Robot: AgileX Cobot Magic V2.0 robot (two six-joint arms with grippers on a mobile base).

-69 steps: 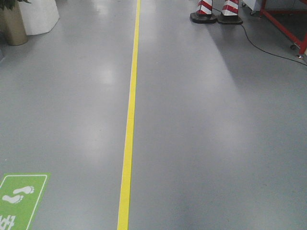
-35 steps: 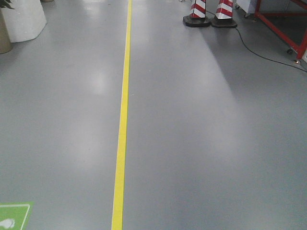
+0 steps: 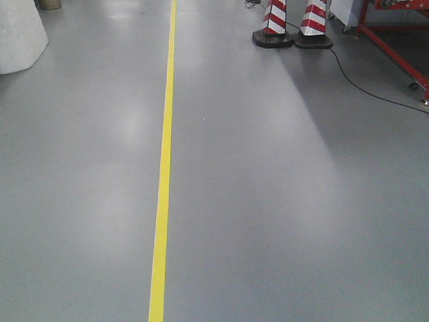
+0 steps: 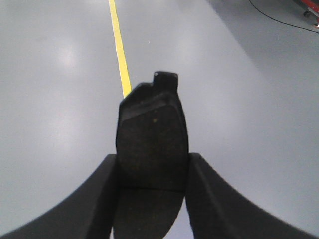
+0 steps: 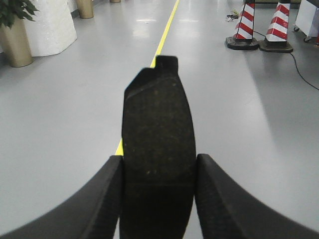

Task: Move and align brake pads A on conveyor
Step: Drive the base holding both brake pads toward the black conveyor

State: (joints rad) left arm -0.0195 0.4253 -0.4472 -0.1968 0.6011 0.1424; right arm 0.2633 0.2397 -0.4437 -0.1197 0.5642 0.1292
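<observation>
Dark grey and grainy, a crescent pad (image 4: pixel 152 132) stands clamped between the black fingers of the left claw (image 4: pixel 153 158), its small square tab pointing away from the claw. The right claw (image 5: pixel 159 158) grips a second pad (image 5: pixel 157 124) likewise. A faint line, perhaps a groove, crosses each between the fingers. Beyond the claws lie glossy grey floor (image 3: pixel 301 201), a yellow line (image 3: pixel 164 154) and red-and-white striped cones (image 3: pixel 275 20).

Dark brake pad (image 4: pixel 152 134) between left jaws, tab pointing away, second pad (image 5: pixel 157 144) between right jaws
</observation>
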